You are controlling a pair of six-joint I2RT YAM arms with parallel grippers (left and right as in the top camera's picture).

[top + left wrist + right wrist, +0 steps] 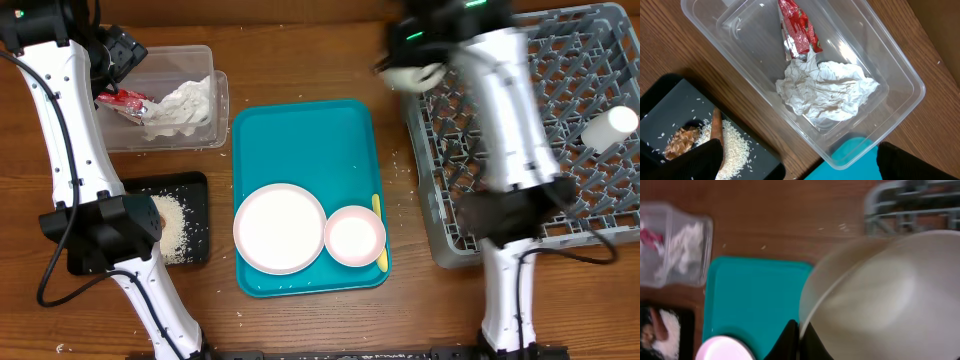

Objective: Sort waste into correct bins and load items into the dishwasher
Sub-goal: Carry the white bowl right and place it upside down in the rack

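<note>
- Overhead: the grey dish rack (560,150) runs off the right edge, and a small white cup (610,128) lies in it. The right end effector (418,58) is a motion-blurred mass above the rack's upper left corner, so its grip is unreadable here.
- A strip of bare tabletop (400,200) separates the rack from the teal tray (300,130). The tray's upper half is open. Its lower half carries the dinner plate (280,228), the smaller pink dish (354,236) touching it, and the yellow spoon (378,232) along the right rim.
- The left end effector (122,52) hovers over the clear tub (200,60). The left arm partly hides the black tray (190,185).
- Left wrist: its fingers (695,160) are spread wide at the lower corners. In the tub, the napkin (825,90) touches the red wrapper (797,30), which the top edge cuts off. The black tray, cropped, holds rice (735,145), a brown lump (680,142) and a stick (716,125).
- Right wrist: everything is blurred. Dark fingers (790,342) pinch the rim of the white bowl (880,295), which the right and bottom edges crop.
</note>
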